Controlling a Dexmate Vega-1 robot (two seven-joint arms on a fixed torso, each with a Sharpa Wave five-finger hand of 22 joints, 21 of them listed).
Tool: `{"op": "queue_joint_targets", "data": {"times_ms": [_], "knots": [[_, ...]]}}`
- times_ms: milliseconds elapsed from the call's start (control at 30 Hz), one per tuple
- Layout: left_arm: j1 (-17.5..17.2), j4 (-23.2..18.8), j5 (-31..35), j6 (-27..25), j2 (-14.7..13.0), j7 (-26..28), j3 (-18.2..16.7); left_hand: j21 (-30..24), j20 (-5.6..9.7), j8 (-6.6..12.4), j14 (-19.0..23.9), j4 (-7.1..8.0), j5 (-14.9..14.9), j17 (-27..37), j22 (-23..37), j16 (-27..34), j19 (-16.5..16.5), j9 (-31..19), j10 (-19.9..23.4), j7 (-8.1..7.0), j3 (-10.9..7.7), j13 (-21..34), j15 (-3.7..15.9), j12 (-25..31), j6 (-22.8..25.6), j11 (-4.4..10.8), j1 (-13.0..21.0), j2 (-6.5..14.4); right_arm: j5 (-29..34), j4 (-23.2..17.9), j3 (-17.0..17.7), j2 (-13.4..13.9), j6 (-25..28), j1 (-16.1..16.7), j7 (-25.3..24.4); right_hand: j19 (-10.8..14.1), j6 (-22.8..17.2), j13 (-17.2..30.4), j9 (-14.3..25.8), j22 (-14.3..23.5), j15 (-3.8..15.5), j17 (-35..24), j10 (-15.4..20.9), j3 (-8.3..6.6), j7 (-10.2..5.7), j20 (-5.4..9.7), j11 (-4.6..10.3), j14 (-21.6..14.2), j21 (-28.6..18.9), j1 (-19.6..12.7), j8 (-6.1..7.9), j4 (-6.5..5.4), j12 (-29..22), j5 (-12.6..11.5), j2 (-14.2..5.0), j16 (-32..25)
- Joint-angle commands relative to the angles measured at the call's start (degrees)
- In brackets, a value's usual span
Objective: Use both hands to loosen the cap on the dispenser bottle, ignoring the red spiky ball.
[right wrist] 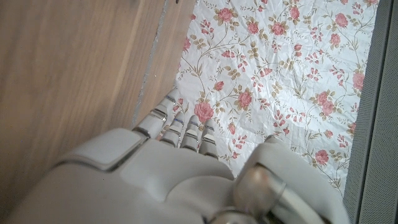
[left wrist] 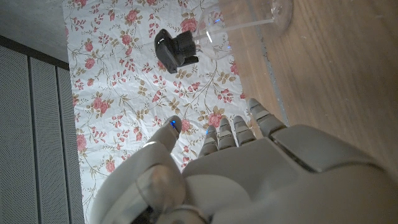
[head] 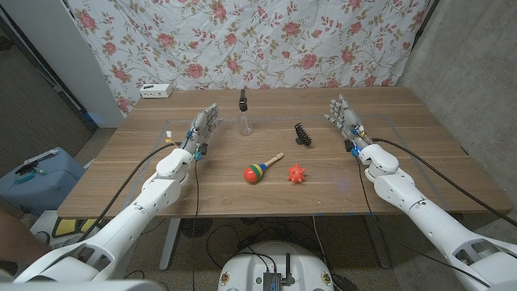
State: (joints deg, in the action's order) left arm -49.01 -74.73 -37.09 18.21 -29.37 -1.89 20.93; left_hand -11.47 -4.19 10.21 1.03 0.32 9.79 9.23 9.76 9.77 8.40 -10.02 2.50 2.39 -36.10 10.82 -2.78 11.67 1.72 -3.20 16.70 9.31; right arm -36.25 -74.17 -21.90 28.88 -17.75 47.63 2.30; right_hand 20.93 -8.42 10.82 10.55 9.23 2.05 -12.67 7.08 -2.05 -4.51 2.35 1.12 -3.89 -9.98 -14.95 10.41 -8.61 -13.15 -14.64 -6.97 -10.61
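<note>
Tabletop [head: 218, 190]: brown wood-grain surface, smooth, matt.
Dispenser bottle [head: 245, 121]: clear, glossy body; black cap [left wrist: 176, 50], plastic by its look.
Red spiky ball [head: 296, 173]: rough with soft-looking points.
Maraca [head: 259, 170]: painted wood, glossy, striped head.
Black ridged piece [head: 303, 134]: matt.
Left robot hand [head: 203, 125], right robot hand [head: 344, 114]: grey moulded shells, smooth, satin.
Backdrop [head: 266, 40]: floral printed cloth, creased.
</note>
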Motion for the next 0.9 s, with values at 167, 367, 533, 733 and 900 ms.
{"op": "queue_joint_targets", "data": {"times_ms": [167, 367, 533, 733, 900], "knots": [[-0.5, -0.6, 2.9, 1.8, -1.3, 1.0, 0.1, -0.1, 0.17, 0.37, 0.1, -0.8, 0.4, 0.2, 0.2, 0.3, 0.5, -0.1, 0.2, 0.31, -0.4, 0.1, -0.25, 0.3, 0.6, -0.02, 1.0, -0.4, 3.8, 0.1, -1.6, -1.0, -3.0, -0.4, -1.3, 0.2, -0.4, 0.1, 0.1, 0.3, 0.56, 0.1, 0.5, 0.02, -0.19, 1.94, 0.08, -0.5, -0.3, -0.3, 0.45, -0.12, 0.0, -0.4, 0.04, -0.3], [-1.0, -3.3, 4.0, 0.1, -3.5, 1.8, -0.1, 0.0, 0.21, 0.39, 0.2, -1.38, 0.3, 0.2, 0.1, 0.3, 0.3, -0.1, 0.3, 0.17, -0.29, 0.0, 0.06, 0.3, 0.7, 0.23, 1.3, -0.8, 4.6, -0.6, -1.7, -1.3, -2.8, -0.3, -2.8, 0.0, -0.4, 0.0, 0.1, 0.3, 0.72, 0.2, 0.6, -0.02, -0.21, 1.97, 0.06, -0.5, -0.2, -0.3, 0.48, 0.05, 0.0, -0.4, 0.02, -0.4], [-0.7, -5.3, 5.7, -1.9, -5.6, 2.1, 0.2, 0.2, 0.44, 0.39, 0.1, -1.92, 0.3, 0.2, 0.1, 0.3, -0.1, 0.0, 0.3, 0.07, -0.15, 0.0, 0.23, 0.3, 0.9, 0.4, 1.5, -1.1, 5.4, -1.3, -2.0, -1.5, -2.5, -0.3, -4.0, -0.2, -0.4, 0.0, 0.1, 0.2, 0.76, 0.3, 0.7, -0.05, -0.28, 2.05, 0.09, -0.4, -0.2, -0.4, 0.49, 0.16, 0.1, -0.4, 0.01, -0.3], [0.0, -5.2, 6.8, -2.5, -6.2, 2.0, 0.7, 0.5, 0.49, 0.49, 0.3, -2.69, 0.2, 0.2, 0.1, 0.3, -0.7, 0.0, 0.6, -0.27, 0.06, 0.0, 0.65, 0.3, 1.3, 0.75, 1.9, -1.6, 5.9, -1.2, -2.0, -1.8, -3.1, -0.4, -4.4, -0.3, -0.4, 0.0, 0.1, 0.2, 0.77, 0.4, 0.7, -0.1, -0.31, 2.07, 0.1, -0.4, -0.2, -0.5, 0.48, 0.29, 0.2, -0.5, -0.01, -0.4], [0.8, -4.8, 9.4, -2.2, -6.6, 2.6, 1.6, 0.7, 0.18, 0.44, 0.4, -3.25, 0.2, 0.2, 0.1, 0.3, -1.0, 0.0, 0.6, -0.5, 0.23, -0.1, 1.06, 0.3, 1.4, 0.95, 2.2, -1.9, 6.1, -0.9, -2.1, -1.7, -3.2, -0.6, -4.3, -0.4, -0.4, 0.0, 0.1, 0.2, 0.83, 0.5, 0.8, -0.14, -0.34, 2.09, 0.13, -0.4, -0.2, -0.5, 0.5, 0.41, 0.3, -0.5, -0.04, -0.4]]}}
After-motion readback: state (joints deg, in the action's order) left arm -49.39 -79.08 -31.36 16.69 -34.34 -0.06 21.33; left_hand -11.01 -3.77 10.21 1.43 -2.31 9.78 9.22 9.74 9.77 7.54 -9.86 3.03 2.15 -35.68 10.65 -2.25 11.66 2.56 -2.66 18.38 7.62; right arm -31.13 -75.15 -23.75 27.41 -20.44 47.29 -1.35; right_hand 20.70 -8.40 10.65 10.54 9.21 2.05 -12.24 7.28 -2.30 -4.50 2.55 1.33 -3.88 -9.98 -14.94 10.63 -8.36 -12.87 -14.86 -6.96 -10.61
